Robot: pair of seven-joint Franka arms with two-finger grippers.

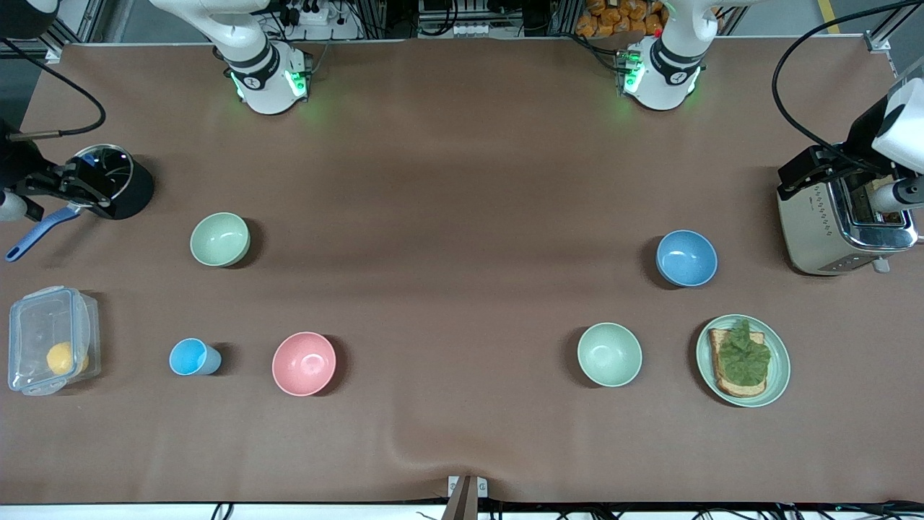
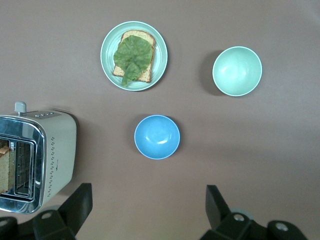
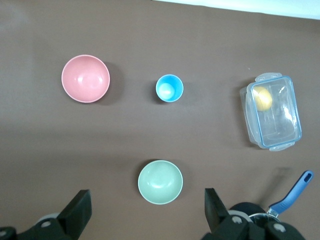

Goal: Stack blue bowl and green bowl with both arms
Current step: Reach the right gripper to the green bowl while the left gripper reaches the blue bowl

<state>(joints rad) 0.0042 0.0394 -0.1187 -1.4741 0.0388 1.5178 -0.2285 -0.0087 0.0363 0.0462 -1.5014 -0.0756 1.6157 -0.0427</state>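
The blue bowl (image 1: 686, 258) stands upright and empty toward the left arm's end of the table, beside the toaster; it also shows in the left wrist view (image 2: 157, 136). One green bowl (image 1: 609, 354) (image 2: 237, 70) sits nearer the front camera than the blue bowl. A look-alike green bowl (image 1: 219, 239) (image 3: 160, 182) sits toward the right arm's end. My left gripper (image 1: 819, 173) (image 2: 148, 205) is open and empty, high over the toaster's edge. My right gripper (image 1: 65, 189) (image 3: 147, 207) is open and empty, high over the black pot.
A toaster (image 1: 841, 224) with bread stands at the left arm's end. A green plate (image 1: 779, 375) holds toast and lettuce. At the right arm's end are a pink bowl (image 1: 304, 363), a light-blue cup (image 1: 191, 357), a clear box (image 1: 50, 339) with a yellow fruit, and a black pot (image 1: 119, 180).
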